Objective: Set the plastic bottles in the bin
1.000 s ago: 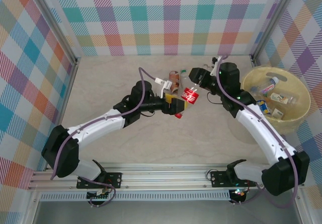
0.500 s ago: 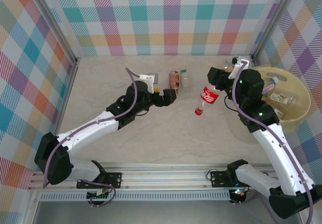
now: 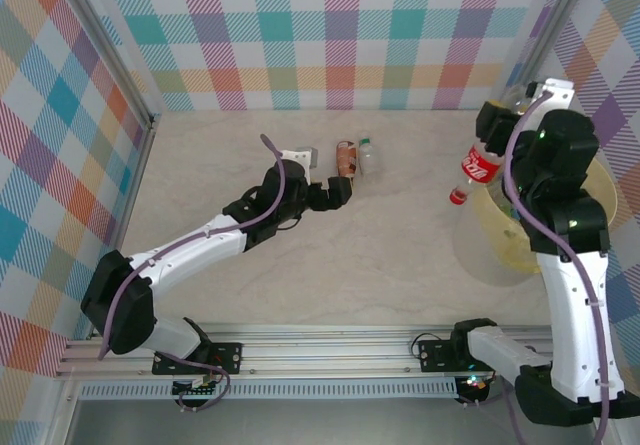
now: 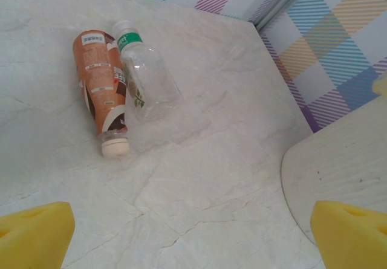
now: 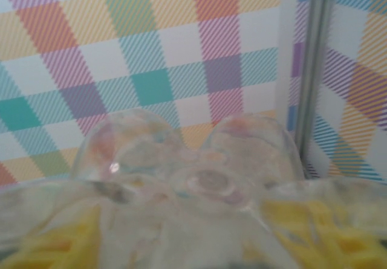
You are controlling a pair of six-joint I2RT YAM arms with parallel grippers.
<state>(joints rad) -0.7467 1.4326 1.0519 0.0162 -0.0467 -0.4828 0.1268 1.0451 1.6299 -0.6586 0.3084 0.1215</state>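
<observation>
R end effector [image 3: 493,130]: part-closed on base of red-label bottle [image 3: 474,168], cap hanging down, at left edge of bin [image 3: 495,255]. Advise: carry fully over bin opening before release; avoid rim strike. L end effector [image 3: 338,191]: wide open, empty, near orange-label bottle [image 4: 100,87] & green-cap bottle [image 4: 145,75] on bench [image 3: 300,285].

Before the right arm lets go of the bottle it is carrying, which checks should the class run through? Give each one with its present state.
1. The right gripper grips the red-labelled bottle: ok, shut on its base end, cap hanging down.
2. The bottle is fully above the bin: cannot tell; from above it sits near the bin's left rim.
3. The left gripper is ready for the next pick: ok, open.
4. Next targets are within view: ok, the orange-labelled bottle and the clear green-labelled bottle lie side by side on the table.
5. The arms are apart: ok.
</observation>
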